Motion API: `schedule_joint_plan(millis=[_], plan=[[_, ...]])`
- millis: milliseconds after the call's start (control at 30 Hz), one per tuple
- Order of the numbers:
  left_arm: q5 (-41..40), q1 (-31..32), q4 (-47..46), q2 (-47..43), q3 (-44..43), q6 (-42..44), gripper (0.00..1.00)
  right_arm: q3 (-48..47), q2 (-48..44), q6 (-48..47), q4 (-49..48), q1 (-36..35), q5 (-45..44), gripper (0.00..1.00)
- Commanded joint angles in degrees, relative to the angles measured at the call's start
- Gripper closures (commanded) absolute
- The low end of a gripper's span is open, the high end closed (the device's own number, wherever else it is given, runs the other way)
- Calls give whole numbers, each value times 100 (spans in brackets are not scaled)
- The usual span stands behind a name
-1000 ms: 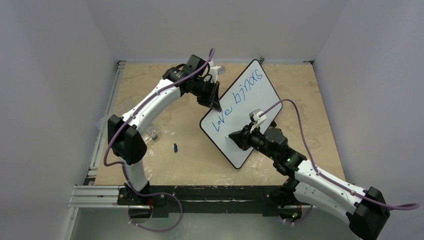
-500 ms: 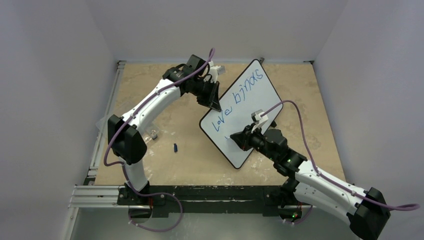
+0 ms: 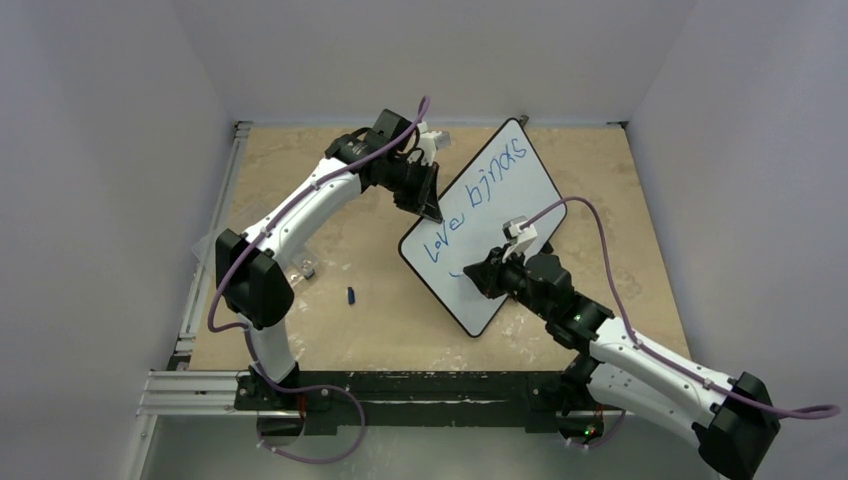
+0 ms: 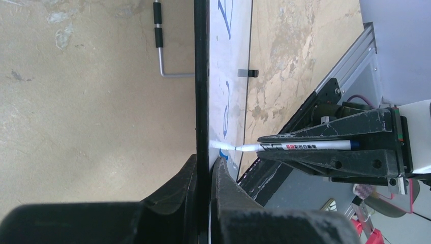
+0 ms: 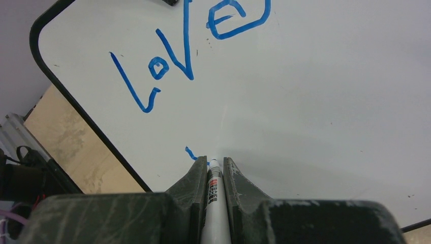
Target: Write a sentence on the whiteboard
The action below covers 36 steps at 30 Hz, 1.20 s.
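The whiteboard (image 3: 505,200) stands tilted across the table's middle, its black rim (image 4: 201,76) pinched edge-on in my left gripper (image 4: 206,168), which is shut on it at the board's upper left edge (image 3: 430,205). Blue words "love" (image 5: 167,66) and "brings" (image 3: 497,168) make the sentence's first line. My right gripper (image 5: 215,165) is shut on a white marker (image 5: 214,203), its tip touching the board below "love", where a short blue stroke (image 5: 192,153) begins. The marker also shows in the left wrist view (image 4: 300,146).
A small blue marker cap (image 3: 352,295) lies on the wooden table left of the board, with a small clear object (image 3: 309,268) beside the left arm. The board's metal foot (image 4: 160,46) shows behind it. Grey walls enclose the table.
My right gripper has shifted slightly right along the board with the marker, and a short blue stroke has appeared below "love". The left arm has not moved.
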State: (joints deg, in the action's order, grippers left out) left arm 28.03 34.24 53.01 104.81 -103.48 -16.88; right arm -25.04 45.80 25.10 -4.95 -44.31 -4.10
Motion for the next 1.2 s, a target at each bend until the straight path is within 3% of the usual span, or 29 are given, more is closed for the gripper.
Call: schedule_joint_plan(millis=[0, 533, 1167], plan=[[-597, 217, 137, 311, 187, 361, 100, -337, 263, -132, 123, -7, -443, 100], [-571, 215, 132, 320, 187, 361, 100, -884, 768, -317, -142, -6, -405, 100], [-571, 215, 138, 285, 173, 361, 100, 16, 105, 183, 175, -7, -511, 100]])
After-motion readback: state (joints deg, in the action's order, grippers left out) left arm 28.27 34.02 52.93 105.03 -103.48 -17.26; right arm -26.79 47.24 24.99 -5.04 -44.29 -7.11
